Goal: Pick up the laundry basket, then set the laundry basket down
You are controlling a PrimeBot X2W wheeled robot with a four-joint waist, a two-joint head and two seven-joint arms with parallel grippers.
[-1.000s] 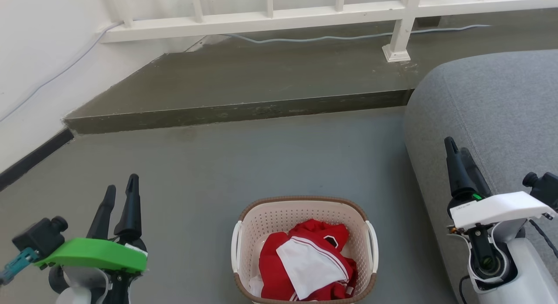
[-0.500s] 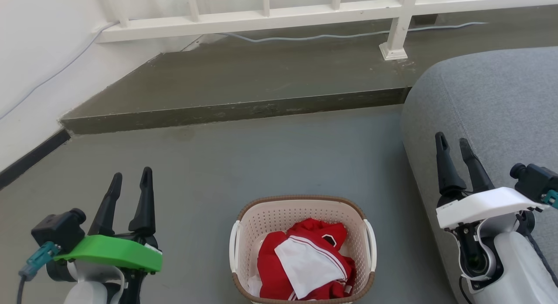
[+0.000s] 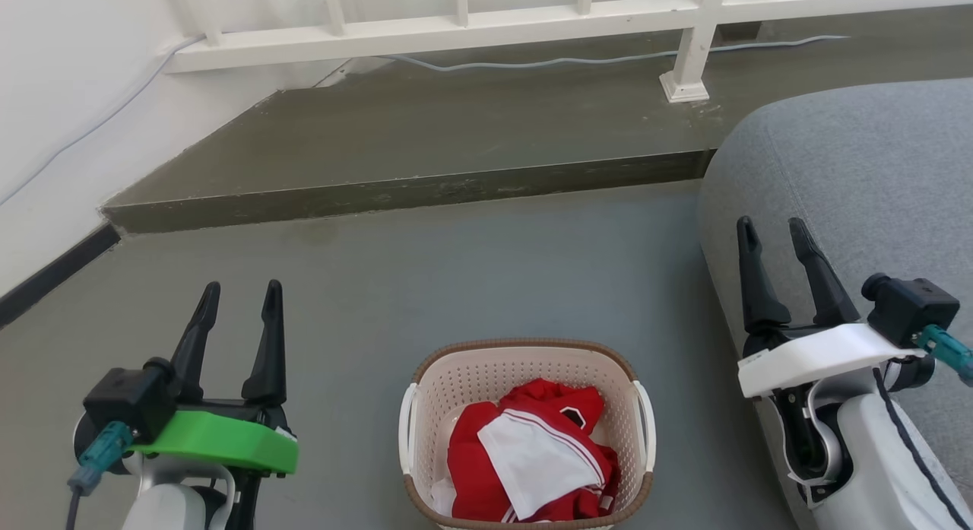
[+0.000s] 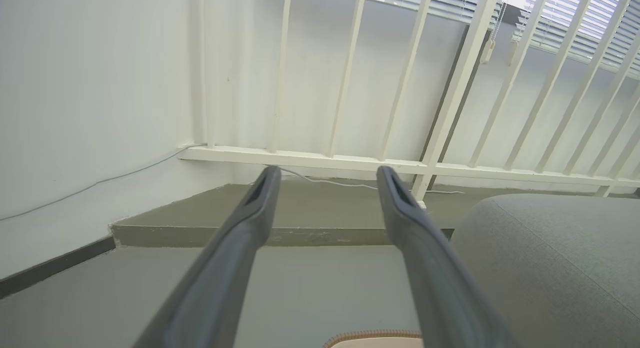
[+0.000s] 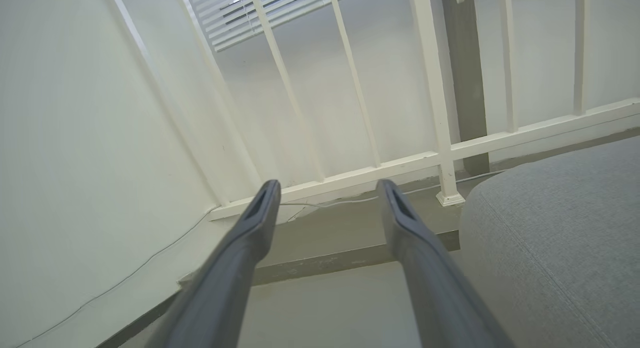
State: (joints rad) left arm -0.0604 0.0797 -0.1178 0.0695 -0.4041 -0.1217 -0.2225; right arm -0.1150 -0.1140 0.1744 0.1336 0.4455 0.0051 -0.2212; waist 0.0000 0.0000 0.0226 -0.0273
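The laundry basket (image 3: 471, 385) of red clothes (image 3: 471, 469) sat on the floor (image 3: 494, 264) between the left gripper (image 3: 242, 287) and right gripper (image 3: 771, 224), both spread apart, empty.

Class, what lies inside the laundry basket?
The laundry basket holds a crumpled red garment with a white cloth on top; whatever lies beneath them is covered.

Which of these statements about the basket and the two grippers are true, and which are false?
1. The laundry basket stands on the floor. True.
2. The basket is empty. False: red and white clothes lie in it.
3. The left gripper has its jaws open. True.
4. The right gripper grips the basket. False: its jaws are open and apart from the basket, near the grey sofa.
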